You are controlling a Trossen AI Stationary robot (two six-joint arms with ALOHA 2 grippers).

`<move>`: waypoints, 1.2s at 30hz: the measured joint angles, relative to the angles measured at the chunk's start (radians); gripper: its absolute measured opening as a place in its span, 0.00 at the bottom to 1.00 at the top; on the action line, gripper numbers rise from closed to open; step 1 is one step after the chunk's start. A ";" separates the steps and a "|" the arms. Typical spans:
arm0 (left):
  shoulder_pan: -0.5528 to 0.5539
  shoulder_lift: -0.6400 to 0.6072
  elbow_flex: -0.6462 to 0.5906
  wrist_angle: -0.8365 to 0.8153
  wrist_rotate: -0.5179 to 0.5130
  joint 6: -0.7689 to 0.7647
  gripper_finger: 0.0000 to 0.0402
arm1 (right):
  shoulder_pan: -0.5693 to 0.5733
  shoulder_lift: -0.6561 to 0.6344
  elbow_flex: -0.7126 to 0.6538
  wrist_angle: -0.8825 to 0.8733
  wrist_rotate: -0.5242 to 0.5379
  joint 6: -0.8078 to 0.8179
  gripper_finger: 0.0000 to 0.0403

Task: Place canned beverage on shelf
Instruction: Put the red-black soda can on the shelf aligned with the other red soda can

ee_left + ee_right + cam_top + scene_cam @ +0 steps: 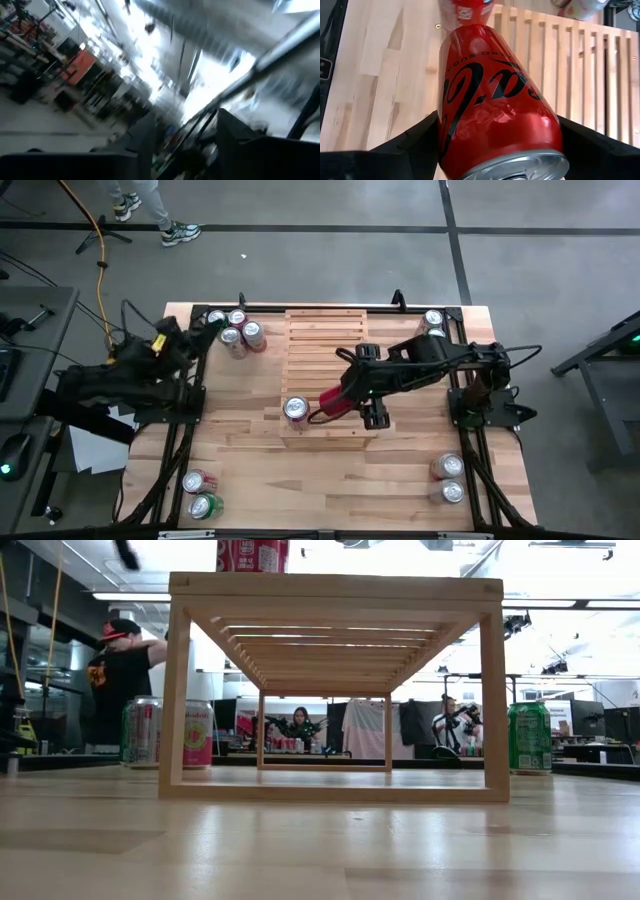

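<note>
The right gripper (338,402) clamps a red can (492,105) by its sides and holds it tilted over the slatted shelf (330,350), presumably for setting down beside the upright can (295,410) just ahead of its fingers. The red can is glossy, with black script and a silver rim. The left gripper (205,330) is in motion, well away at the table edge; whether it is open cannot be told.

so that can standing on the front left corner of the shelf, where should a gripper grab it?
Grip the upright can across its round side wall, mid-height, coming from above or the shelf's open front edge. The right gripper, shut on a red can, crowds its right side.
</note>
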 joint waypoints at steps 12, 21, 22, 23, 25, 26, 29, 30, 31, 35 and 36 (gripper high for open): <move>0.003 0.596 0.623 -0.508 0.113 0.265 0.62 | -0.010 -0.129 0.000 -0.001 0.111 0.008 0.74; 0.015 0.899 0.919 -0.721 0.296 0.421 0.67 | -0.044 -0.146 0.000 0.001 0.163 -0.033 0.74; 0.015 0.923 0.936 -0.722 0.299 0.448 0.67 | -0.049 -0.146 0.000 0.005 0.168 -0.043 0.74; 0.015 0.946 0.954 -0.722 0.301 0.477 0.67 | -0.053 -0.146 0.000 0.011 0.173 -0.055 0.74; 0.013 0.982 0.984 -0.722 0.311 0.529 0.67 | -0.062 -0.146 0.000 0.023 0.181 -0.079 0.74; 0.013 0.998 0.998 -0.722 0.319 0.551 0.67 | -0.066 -0.146 0.000 0.026 0.185 -0.089 0.74; 0.013 1.039 1.031 -0.720 0.362 0.603 0.67 | -0.079 -0.146 0.000 0.028 0.188 -0.111 0.74; 0.013 1.050 1.037 -0.719 0.375 0.615 0.67 | -0.083 -0.146 0.000 0.033 0.184 -0.119 0.74; 0.013 1.060 1.042 -0.722 0.385 0.622 0.67 | -0.085 -0.144 0.000 0.044 0.181 -0.128 0.74; 0.013 1.096 1.057 -0.733 0.391 0.625 0.67 | -0.089 -0.141 0.000 0.094 0.172 -0.174 0.74; 0.013 1.105 1.059 -0.736 0.393 0.623 0.67 | -0.089 -0.141 0.000 0.118 0.168 -0.181 0.74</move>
